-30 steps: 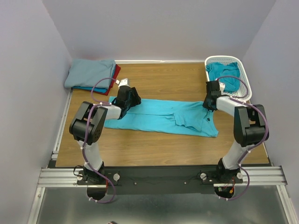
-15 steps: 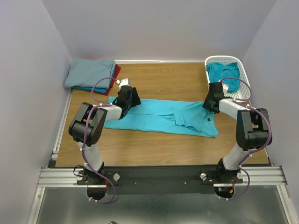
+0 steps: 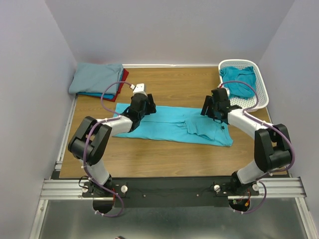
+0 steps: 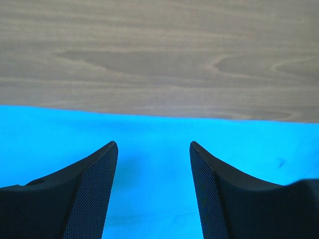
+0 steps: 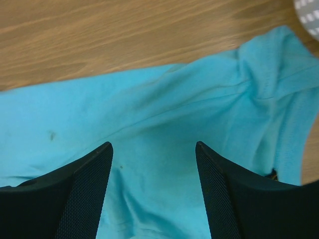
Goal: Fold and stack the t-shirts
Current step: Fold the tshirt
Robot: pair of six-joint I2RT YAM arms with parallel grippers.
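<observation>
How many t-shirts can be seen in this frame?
5: turquoise t-shirt spread mid-table, teal t-shirt in the white basket, grey-blue t-shirt, red t-shirt and blue t-shirt stacked far left. More may be hidden.

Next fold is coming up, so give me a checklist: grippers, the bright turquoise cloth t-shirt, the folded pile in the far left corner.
1. Left gripper open and empty: ok.
2. Right gripper open and empty: ok.
3. Bright turquoise cloth t-shirt a flat strip on the wooden table: ok.
4. Cloth under the right gripper smooth: not ok, creased.
5. Folded pile of shirts, grey-blue on top, clear of it: ok.
</observation>
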